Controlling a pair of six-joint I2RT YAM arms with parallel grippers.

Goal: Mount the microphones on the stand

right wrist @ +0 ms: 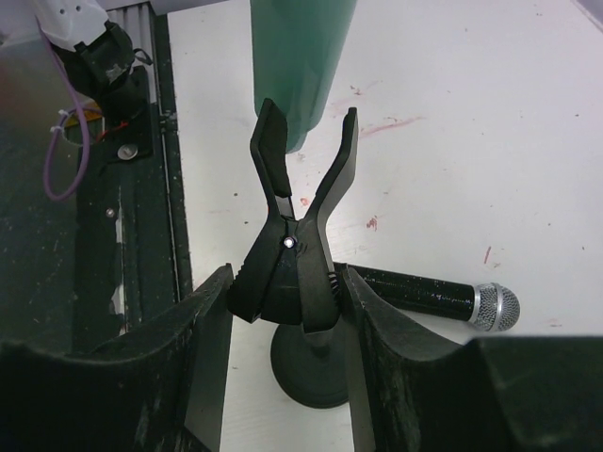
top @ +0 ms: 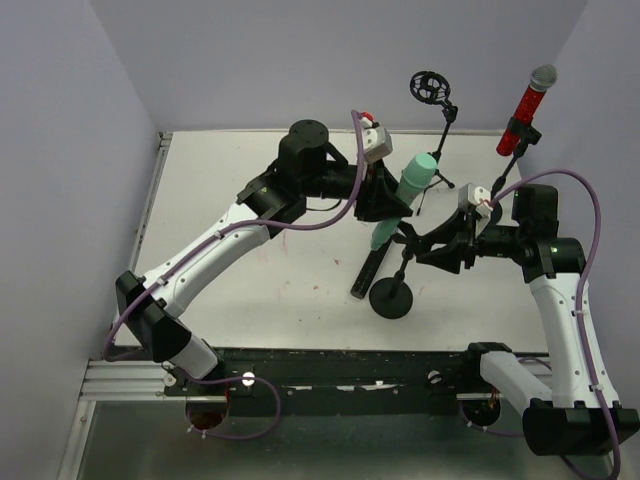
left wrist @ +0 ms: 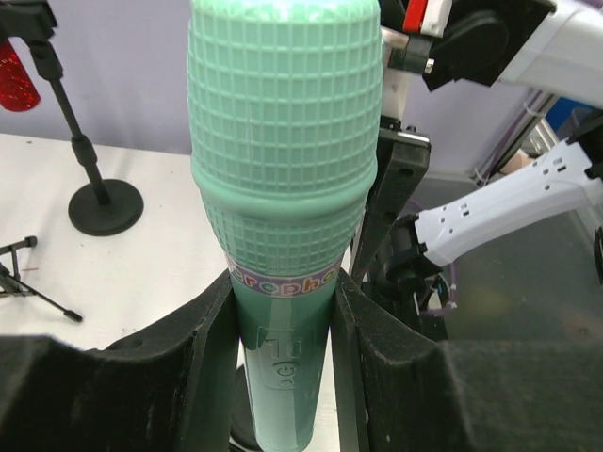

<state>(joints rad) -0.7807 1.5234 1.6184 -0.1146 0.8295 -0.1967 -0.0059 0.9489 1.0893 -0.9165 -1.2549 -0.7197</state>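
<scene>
My left gripper [top: 385,205] is shut on the mint-green microphone [top: 415,178], gripping its handle [left wrist: 283,358] with the head up and tilted. My right gripper [right wrist: 287,292] is shut on the handles of the black spring clip [right wrist: 297,254] atop the short round-base stand [top: 393,297]. The clip's prongs stand spread, and the green microphone's lower end [right wrist: 297,66] hangs just at their tips. The black microphone [right wrist: 443,299] with a silver mesh head lies flat on the table behind the stand. The red microphone [top: 527,108] sits clipped in a taller stand at the back right.
A tripod stand with an empty round shock mount [top: 431,87] rises at the back centre. Another round stand base [left wrist: 105,205] shows in the left wrist view. The table's metal front rail [top: 330,370] runs by the arm bases; walls close in left and back.
</scene>
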